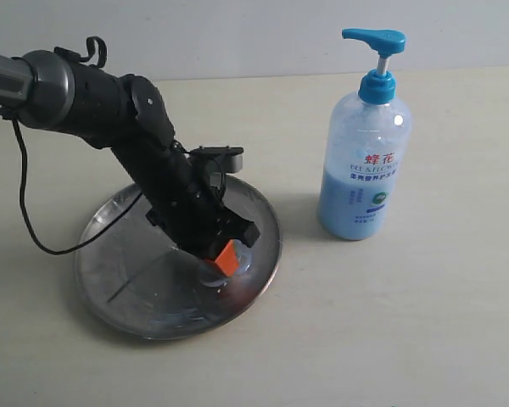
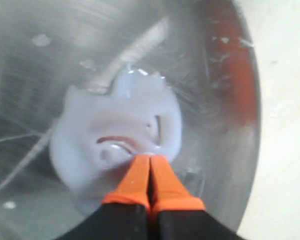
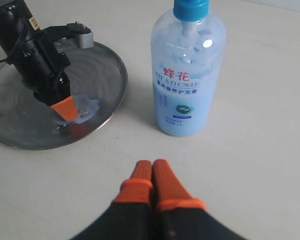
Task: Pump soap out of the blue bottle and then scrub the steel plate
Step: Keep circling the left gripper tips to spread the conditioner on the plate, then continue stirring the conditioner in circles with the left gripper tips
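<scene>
Down on the steel plate (image 1: 110, 288) goes the left gripper (image 1: 229, 259), and its orange jaws are clenched tight, nothing between them. The tips press straight into the soap (image 2: 120, 130), a pale blue glossy puddle sitting around 4 o'clock on the dish in the exterior view. So this looks like the scrub, done with the bare fingertips.

That soap will be slick, so expect the tips to skate rather than bite. The plate is stiff metal but probably light, and it lies loose on the table (image 1: 407, 339) with nothing pinning it. A hard sideways push could slide it, so the raised rim is the place to steady or grip it.

The blue bottle (image 1: 365, 161) stands upright at about 2 o'clock from the plate, near it but apart. Tall, thin plastic and partly full, it would likely tip. It is best taken around the body, or pressed straight down on the pump head.

The right gripper (image 3: 152, 165) is pinched shut too, empty, hovering over bare table short of the bottle and touching nothing.
</scene>
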Robot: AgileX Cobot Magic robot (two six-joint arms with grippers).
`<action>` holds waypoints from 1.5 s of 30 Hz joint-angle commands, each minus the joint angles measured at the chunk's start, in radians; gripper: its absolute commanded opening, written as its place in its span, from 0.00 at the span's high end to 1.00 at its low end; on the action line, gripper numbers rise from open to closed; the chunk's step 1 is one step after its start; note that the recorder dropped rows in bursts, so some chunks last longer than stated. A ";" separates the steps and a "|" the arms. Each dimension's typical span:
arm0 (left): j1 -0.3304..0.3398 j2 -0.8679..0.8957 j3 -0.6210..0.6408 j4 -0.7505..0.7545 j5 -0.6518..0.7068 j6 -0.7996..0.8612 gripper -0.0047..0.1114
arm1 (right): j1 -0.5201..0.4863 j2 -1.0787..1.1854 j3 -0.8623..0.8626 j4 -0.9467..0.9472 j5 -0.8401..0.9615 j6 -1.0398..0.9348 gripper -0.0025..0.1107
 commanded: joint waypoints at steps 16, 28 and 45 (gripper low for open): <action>-0.001 0.016 0.012 0.147 -0.142 -0.061 0.96 | -0.001 -0.003 0.004 0.004 -0.016 -0.004 0.98; -0.001 0.016 0.012 0.121 0.072 -0.080 0.96 | -0.001 -0.003 0.004 0.004 -0.016 -0.004 0.98; -0.001 0.016 0.012 0.055 -0.156 -0.014 0.96 | -0.001 -0.003 0.004 0.011 -0.016 -0.004 0.98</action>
